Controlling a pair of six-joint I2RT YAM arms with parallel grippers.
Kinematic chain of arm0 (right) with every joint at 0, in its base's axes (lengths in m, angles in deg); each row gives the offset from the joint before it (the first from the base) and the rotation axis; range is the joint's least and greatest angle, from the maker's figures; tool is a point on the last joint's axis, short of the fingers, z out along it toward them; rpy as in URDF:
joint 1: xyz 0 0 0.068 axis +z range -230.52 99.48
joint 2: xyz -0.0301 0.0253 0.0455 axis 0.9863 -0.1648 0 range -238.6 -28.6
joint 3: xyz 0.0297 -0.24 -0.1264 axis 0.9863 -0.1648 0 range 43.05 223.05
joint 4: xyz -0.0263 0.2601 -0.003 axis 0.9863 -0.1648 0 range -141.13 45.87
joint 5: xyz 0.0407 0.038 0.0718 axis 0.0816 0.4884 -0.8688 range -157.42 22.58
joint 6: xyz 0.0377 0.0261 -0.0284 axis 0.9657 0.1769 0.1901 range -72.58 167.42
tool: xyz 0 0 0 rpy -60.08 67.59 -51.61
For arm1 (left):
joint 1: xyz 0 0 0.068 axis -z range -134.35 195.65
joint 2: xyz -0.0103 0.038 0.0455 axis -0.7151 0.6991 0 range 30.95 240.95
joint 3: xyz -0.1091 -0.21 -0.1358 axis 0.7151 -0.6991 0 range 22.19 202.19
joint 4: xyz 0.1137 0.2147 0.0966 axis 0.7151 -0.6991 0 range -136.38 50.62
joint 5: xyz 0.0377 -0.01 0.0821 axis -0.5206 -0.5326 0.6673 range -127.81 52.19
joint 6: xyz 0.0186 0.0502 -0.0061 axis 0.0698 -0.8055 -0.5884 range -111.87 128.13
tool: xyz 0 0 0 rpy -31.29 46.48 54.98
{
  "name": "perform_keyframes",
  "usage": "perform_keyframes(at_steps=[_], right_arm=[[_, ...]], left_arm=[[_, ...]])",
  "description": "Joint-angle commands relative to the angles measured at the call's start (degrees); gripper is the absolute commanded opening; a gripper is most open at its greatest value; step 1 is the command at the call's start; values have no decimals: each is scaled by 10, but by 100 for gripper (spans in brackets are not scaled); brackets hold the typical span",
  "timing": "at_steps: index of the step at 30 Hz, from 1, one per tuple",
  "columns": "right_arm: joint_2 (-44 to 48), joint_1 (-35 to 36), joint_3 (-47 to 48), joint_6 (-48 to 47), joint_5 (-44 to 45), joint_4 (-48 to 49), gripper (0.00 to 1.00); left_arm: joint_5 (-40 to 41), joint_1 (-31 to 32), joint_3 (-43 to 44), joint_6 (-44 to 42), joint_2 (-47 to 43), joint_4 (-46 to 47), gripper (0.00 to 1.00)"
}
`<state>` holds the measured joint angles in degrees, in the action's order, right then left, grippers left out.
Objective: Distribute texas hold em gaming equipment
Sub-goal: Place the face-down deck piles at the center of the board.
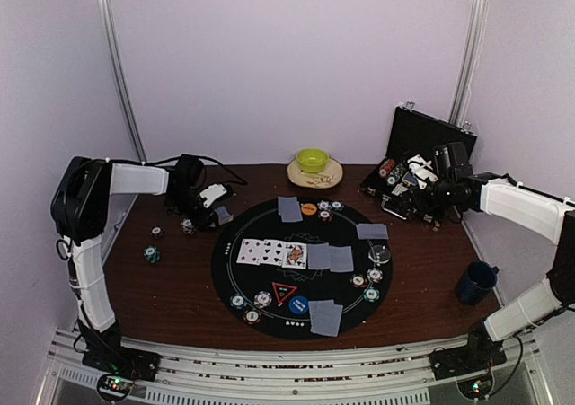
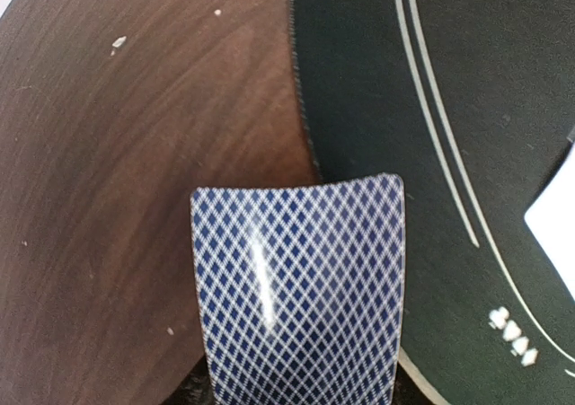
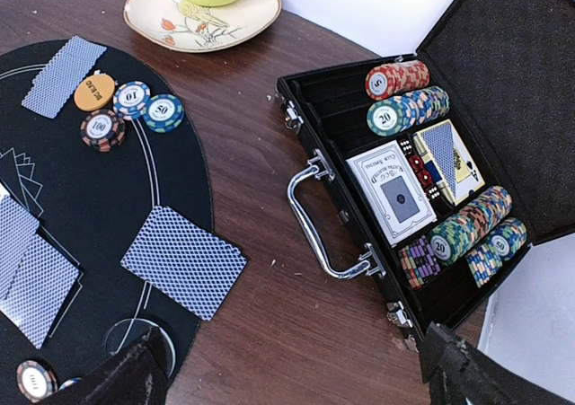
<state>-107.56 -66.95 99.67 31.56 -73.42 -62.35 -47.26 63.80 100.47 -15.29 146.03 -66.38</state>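
A grey-blue-backed card [image 2: 301, 288] is held, bowed, in the left tool [image 1: 216, 204], low in the left wrist frame, over the mat [image 2: 431, 136] edge and the bare surface [image 2: 135, 154]. It should be carried fully over the mat, lowered flat, then released. The right tool [image 3: 296, 374] is spread wide, empty, beside the open chip case [image 3: 503, 91].

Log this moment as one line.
left gripper: shut on card, at mat edge | right gripper: open, near open case
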Motion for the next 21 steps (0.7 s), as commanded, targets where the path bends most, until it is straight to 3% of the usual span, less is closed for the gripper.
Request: perform_keyframes(at_steps=[1, 7, 11, 18, 21], right_arm=[[15, -2, -8, -5, -3, 9, 100], [10, -2, -8, -5, -2, 9, 100], [10, -2, -8, -5, -2, 9, 100], [9, -2, -9, -5, -1, 9, 100], [8, -2, -9, -5, -2, 9, 100]], left_arm=[[-32, 1, -30, -5, -52, 20, 12], [-41, 7, -59, -14, -49, 26, 17], [-46, 10, -63, -13, -36, 31, 26], [-49, 14, -70, -14, -37, 34, 60], [-45, 15, -75, -16, -42, 35, 91]])
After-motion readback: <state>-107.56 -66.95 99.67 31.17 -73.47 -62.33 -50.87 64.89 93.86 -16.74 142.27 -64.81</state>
